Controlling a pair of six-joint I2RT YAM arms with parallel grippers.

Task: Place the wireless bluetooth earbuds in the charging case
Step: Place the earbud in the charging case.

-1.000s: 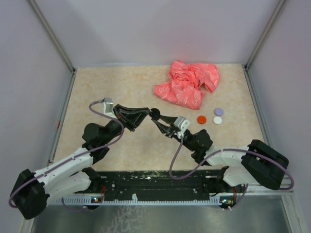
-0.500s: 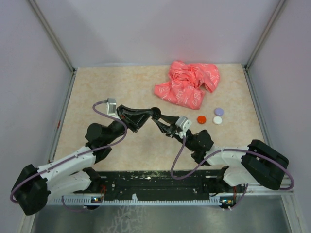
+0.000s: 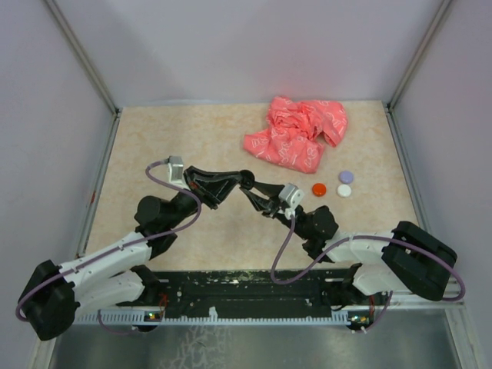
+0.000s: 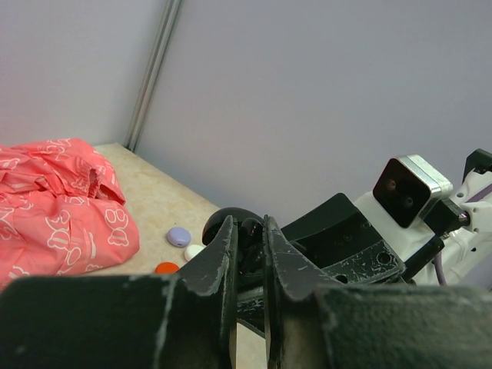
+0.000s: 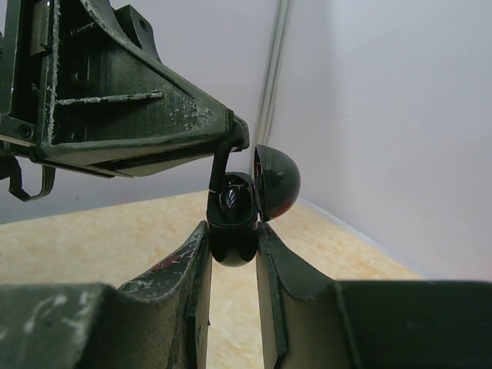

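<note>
Two grippers met above the table (image 3: 154, 146). The right gripper (image 5: 232, 234) clamped the open black charging case (image 5: 231, 201). The left gripper (image 4: 247, 227), fingers nearly together at its mouth, hid the wells; its grip could not be told. Beyond lay a red disc (image 3: 319, 188), a white disc (image 3: 344, 191), a purple disc (image 3: 346, 176) and a pink cloth (image 3: 298, 134).

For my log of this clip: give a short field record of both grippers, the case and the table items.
right gripper: shut on the charging case, lid open
left gripper: fingers close together at the case's open top; what they hold is unclear
earbuds: none clearly visible
loose items: pink cloth far side; red disc, purple disc, white disc nearby
</note>
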